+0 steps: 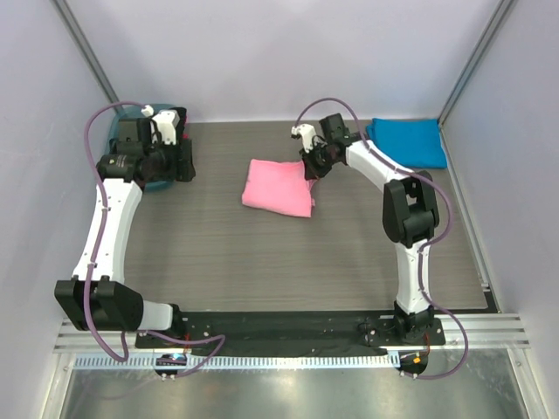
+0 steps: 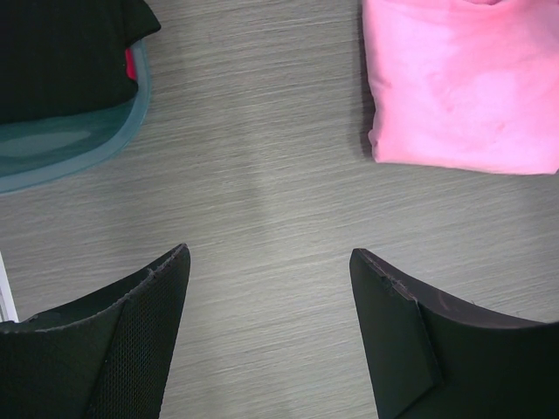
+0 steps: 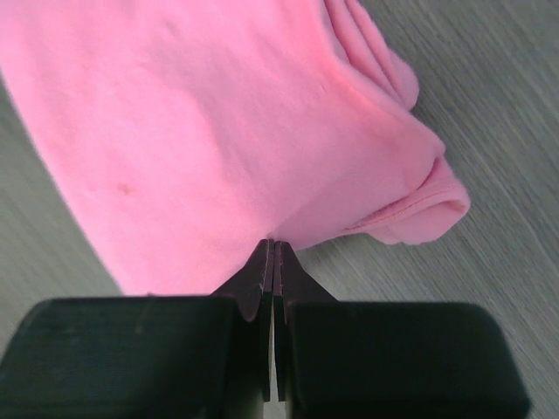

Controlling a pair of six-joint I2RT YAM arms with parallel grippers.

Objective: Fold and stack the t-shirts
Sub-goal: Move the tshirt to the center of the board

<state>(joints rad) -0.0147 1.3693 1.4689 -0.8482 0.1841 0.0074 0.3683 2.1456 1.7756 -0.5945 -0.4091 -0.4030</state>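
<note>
Right gripper (image 3: 273,249): jaws closed tight, tips meeting at the right edge of the pink t-shirt (image 3: 218,131), apparently nipping a thin layer of cloth, likely to lift or shift it.

Pink t-shirt: folded into a compact rectangle, mid-table (image 1: 262,262).

Blue t-shirt (image 1: 406,142): folded flat at the far right corner, well apart from the pink; probably the base for the stack.

Left gripper (image 2: 271,257): jaws wide, holding nothing, hovering over bare table beside the teal tub (image 2: 79,144), clear of the work.
</note>
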